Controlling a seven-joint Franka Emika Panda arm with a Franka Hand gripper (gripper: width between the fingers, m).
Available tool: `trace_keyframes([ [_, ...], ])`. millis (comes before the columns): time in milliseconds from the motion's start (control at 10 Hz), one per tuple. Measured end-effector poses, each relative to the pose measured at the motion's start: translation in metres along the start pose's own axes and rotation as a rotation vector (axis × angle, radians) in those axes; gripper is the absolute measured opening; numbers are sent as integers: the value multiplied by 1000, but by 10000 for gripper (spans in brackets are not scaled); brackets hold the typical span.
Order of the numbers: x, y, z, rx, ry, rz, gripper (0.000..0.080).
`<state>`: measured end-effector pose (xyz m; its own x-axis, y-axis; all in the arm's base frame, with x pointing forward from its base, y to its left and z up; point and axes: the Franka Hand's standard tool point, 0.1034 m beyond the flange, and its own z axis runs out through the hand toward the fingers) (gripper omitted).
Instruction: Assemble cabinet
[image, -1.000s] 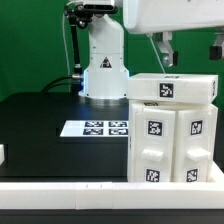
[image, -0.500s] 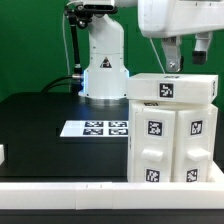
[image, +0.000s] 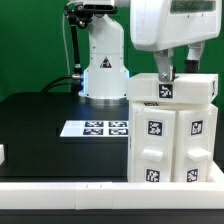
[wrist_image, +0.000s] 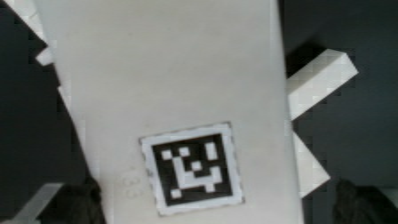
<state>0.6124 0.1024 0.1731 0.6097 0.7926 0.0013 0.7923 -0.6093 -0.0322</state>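
Observation:
The cabinet (image: 170, 140) is a big white box standing at the exterior view's right, with two tagged door panels (image: 155, 130) on its front. A white top slab (image: 172, 88) with a tag lies on top of it. My gripper (image: 180, 68) hangs right above the slab, open, its dark fingertips (image: 166, 70) about level with the slab's top face. In the wrist view the slab (wrist_image: 169, 90) and its tag fill the picture. My gripper (wrist_image: 210, 212) straddles the slab, with a dark finger (wrist_image: 64, 205) on each side of it. It holds nothing.
The marker board (image: 97, 128) lies flat on the black table (image: 40, 125), to the exterior view's left of the cabinet. The arm's white base (image: 103, 70) stands behind it. A small white piece (image: 3, 155) shows at the left edge. A white rail (image: 60, 190) runs along the front.
My gripper has come down a little and shifted toward the exterior view's left, still just over the top slab. The cabinet has not moved.

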Motion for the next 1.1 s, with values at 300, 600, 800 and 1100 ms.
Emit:
trace_keyframes([
  [300, 1, -3, 5, -18, 21, 30, 649],
  [600, -2, -2, 11, -21, 23, 66, 606],
  [800, -3, -2, 11, -22, 23, 67, 551],
  [1100, -3, -2, 11, -21, 24, 105, 551],
])
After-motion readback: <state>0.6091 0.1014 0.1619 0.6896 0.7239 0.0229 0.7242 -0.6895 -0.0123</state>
